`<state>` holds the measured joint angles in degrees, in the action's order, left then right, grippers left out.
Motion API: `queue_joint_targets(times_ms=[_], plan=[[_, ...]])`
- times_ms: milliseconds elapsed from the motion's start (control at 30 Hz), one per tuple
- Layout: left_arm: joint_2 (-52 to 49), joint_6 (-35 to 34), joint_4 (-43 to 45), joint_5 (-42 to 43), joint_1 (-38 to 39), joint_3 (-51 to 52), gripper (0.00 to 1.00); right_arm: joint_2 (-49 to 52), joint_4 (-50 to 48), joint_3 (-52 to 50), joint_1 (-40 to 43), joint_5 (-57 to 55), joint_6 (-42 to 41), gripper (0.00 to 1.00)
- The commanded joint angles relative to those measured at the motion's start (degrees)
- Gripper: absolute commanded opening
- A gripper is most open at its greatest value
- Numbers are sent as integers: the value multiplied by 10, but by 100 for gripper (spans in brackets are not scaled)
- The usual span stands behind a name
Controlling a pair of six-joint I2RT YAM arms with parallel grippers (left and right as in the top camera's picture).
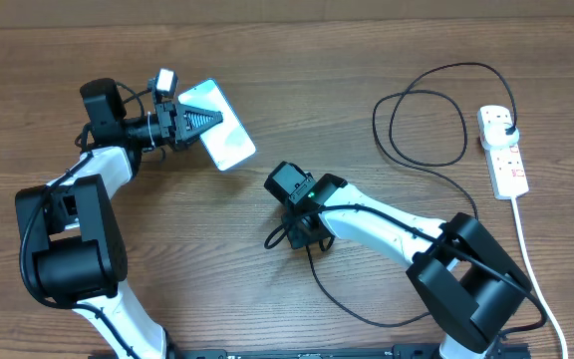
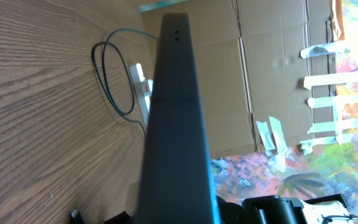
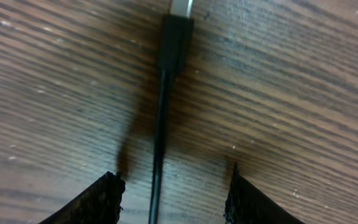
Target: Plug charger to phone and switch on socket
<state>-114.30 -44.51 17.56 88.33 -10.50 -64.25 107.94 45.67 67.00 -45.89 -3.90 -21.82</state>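
My left gripper (image 1: pixel 195 120) is shut on the phone (image 1: pixel 224 136), which has a light blue screen, and holds it up flat at the back left. In the left wrist view the phone (image 2: pixel 174 118) shows as a dark edge running up the frame. My right gripper (image 1: pixel 301 237) points down at the table, open. The charger's thin black cable (image 3: pixel 159 137) runs between its fingers (image 3: pixel 173 199), with the connector tip (image 3: pixel 176 34) lying on the wood just ahead. The cable loops (image 1: pixel 419 130) to the plug head (image 1: pixel 506 126) in the socket (image 1: pixel 506 160).
The socket's thick white cord (image 1: pixel 534 269) runs down the right side to the front edge. The cable passes under my right arm in a wide curve (image 1: pixel 352 304). The socket (image 2: pixel 143 87) and a cable loop (image 2: pixel 114 81) show far off in the left wrist view, before a cardboard wall.
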Motion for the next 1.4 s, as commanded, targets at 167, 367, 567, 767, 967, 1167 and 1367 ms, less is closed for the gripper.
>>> queue_joint_targets(times_ms=[167,367,567,767,967,1167,1367], plan=[[2,12,2,20,3,-11,4,25,-17,1,-2,20,-24,49],[2,12,2,20,3,-11,4,61,-2,13,-2,32,-24,22],[2,12,0,22,3,-11,4,59,6,19,0,55,-21,4],[2,13,-39,22,4,-11,4,-16,10,30,-3,105,-19,4],[2,28,-40,22,19,-11,4,-163,46,22,-21,117,5,4],[2,51,-40,22,61,-11,4,-198,67,4,-48,117,10,4],[2,61,-40,22,88,-11,4,-199,40,4,-48,117,42,4]])
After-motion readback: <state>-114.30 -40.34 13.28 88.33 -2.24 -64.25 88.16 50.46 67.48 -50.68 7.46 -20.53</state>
